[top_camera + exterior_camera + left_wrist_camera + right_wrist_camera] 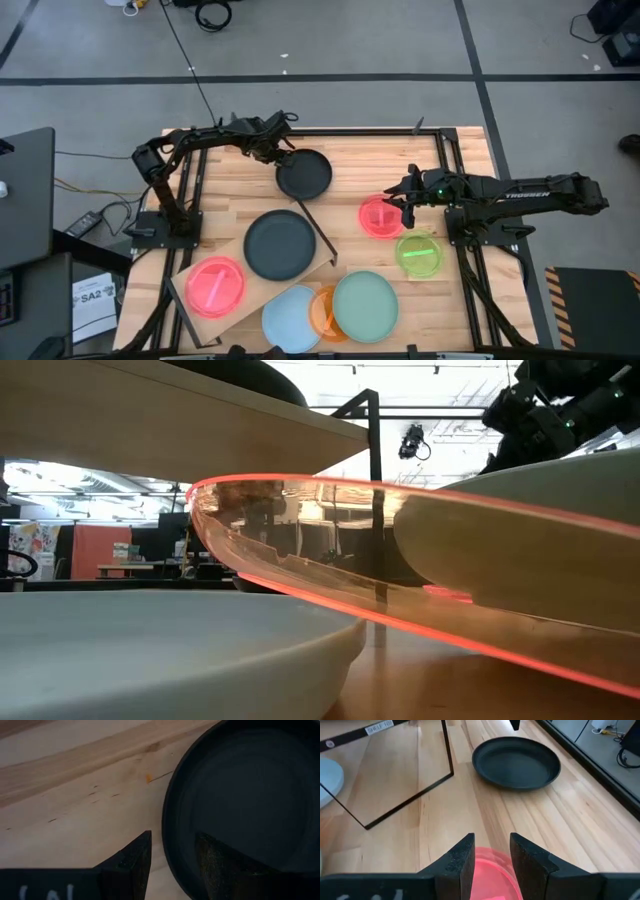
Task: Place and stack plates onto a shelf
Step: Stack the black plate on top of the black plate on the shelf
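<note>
The left arm is reaching across the far side of the slatted wooden surface point(230, 170), its left gripper point(172, 862) sitting at the rim of a small black plate point(304, 174). In the left wrist view the two fingers point(135, 862) are straddling that rim, one outside on the wood and one inside the dish, narrowly parted; whether they are pinching it cannot be told.

The right arm is stretching in from the right, its right gripper point(490, 857) poised over a translucent pink plate point(381, 217). Its fingers are standing slightly apart with the pink rim showing between them, and a firm hold cannot be confirmed. White lettering on that arm is reading "TROSSEN".

The shelf point(190, 285) is lying tilted on the near left, carrying a large black plate point(282, 244) and another pink plate point(214, 286). A neon-green plate point(419, 254) is lying near the right gripper. Along the near edge, a light-blue plate point(290, 318) and a mint-green plate point(366, 306) are overlapping an orange plate point(324, 313).

A paper marked "SA2" point(92, 296) is lying on the grey floor point(350, 40).
</note>
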Available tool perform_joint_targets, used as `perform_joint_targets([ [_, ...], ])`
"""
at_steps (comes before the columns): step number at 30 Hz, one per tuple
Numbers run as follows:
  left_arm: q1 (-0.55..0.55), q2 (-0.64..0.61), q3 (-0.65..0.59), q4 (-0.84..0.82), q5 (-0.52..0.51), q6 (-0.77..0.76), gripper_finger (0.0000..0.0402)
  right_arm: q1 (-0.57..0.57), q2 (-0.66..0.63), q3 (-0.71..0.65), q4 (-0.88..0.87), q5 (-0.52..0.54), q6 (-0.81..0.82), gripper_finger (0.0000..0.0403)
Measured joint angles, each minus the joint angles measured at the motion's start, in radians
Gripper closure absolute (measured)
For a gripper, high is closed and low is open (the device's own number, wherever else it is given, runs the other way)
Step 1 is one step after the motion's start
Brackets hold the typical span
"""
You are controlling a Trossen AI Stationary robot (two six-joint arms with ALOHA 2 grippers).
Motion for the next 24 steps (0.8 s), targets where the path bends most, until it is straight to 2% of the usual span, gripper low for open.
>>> perform_joint_targets([
  [13, 0.0, 0.002, 0.0, -0.004, -0.005, -0.001, 0.0244, 0.0, 0.0, -0.045, 0.021, 0.0, 0.0, 0.0273],
  [24, 0.0, 0.107, 0.0, 0.005, -0.01, -0.002, 0.0244, 0.0, 0.0, -0.045, 0.02, -0.001, 0.0, 0.0273],
])
